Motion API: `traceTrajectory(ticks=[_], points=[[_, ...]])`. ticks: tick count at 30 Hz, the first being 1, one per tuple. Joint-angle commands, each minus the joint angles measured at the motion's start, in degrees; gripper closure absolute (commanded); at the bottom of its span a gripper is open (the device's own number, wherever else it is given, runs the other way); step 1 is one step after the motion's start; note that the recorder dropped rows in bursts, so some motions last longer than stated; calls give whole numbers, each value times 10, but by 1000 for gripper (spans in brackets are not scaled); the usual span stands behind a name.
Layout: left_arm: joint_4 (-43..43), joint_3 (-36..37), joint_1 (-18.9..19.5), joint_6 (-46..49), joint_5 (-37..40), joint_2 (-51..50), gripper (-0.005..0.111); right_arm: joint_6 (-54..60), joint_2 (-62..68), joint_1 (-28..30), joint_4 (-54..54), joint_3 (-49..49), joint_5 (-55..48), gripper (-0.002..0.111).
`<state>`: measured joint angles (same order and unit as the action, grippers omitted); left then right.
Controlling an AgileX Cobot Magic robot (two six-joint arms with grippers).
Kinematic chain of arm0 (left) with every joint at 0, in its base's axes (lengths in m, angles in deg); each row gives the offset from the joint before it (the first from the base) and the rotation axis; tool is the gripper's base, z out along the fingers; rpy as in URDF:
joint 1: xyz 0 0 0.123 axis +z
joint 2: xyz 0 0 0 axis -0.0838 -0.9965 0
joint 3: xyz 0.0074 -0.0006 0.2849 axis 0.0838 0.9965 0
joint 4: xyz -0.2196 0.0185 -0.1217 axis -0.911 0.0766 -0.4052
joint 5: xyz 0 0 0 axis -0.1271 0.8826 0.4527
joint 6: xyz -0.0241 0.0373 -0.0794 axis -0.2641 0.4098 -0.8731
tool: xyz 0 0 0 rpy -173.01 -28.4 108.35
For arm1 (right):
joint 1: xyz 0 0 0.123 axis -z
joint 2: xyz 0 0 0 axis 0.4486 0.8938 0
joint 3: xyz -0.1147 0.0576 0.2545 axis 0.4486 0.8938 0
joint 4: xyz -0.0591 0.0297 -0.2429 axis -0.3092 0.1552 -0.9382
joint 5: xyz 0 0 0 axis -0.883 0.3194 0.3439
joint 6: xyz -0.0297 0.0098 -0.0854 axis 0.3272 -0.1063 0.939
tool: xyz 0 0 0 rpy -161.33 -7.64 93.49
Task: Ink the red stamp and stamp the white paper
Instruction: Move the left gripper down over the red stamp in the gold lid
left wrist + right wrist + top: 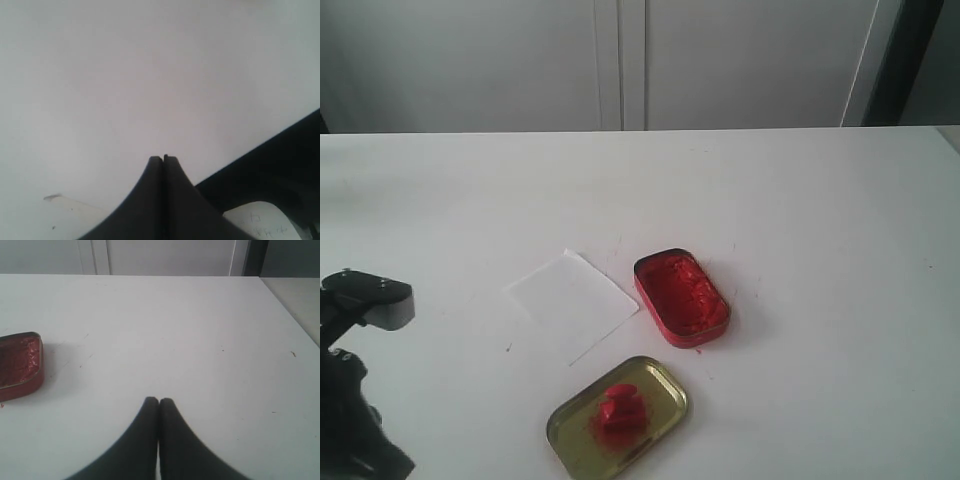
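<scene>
Stamp (620,408): small, all red, sitting on the lid at the near side of the table, in the middle of a red smear.
Stamp axis: the narrow handle looks to lie toward the far side and the block base toward the near side, so it runs roughly near to far. It is too small to be sure whether it stands or lies tipped.
Paper (572,303): thin, flat white sheet, set askew with one corner pointing away. Its long edges run from far left to near right. It lies just beyond the lid and just beside the tin, and nothing is on it.
Left gripper (163,160): jaws pressed together, dark smooth fingers meeting in a thin seam. It holds nothing and has bare table under it.
Right gripper (159,401): jaws pressed together too, gripping nothing, over open table with the tin off to one side.
Tin (682,297): red oblong with rounded corners, filled with lumpy, glossy red paste. Its long axis runs far left to near right.
Lid (660,385): gold metal, oblong with rounded corners and a shallow rim, with its long axis running near left to far right.
Table (800,200): white, matte, faintly speckled.
</scene>
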<state>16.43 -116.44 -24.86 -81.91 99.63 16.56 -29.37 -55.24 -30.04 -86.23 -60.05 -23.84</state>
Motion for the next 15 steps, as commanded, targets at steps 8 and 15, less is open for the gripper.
traceTrajectory(ticks=[8, 15], points=[[48, -71, -98, -77, -53, -86, 107, 0, -2, 0, -2, 3, 8, 108], [117, -144, -157, -132, -53, -147, 107, 0, -2, 0, -2, 3, 8, 108]])
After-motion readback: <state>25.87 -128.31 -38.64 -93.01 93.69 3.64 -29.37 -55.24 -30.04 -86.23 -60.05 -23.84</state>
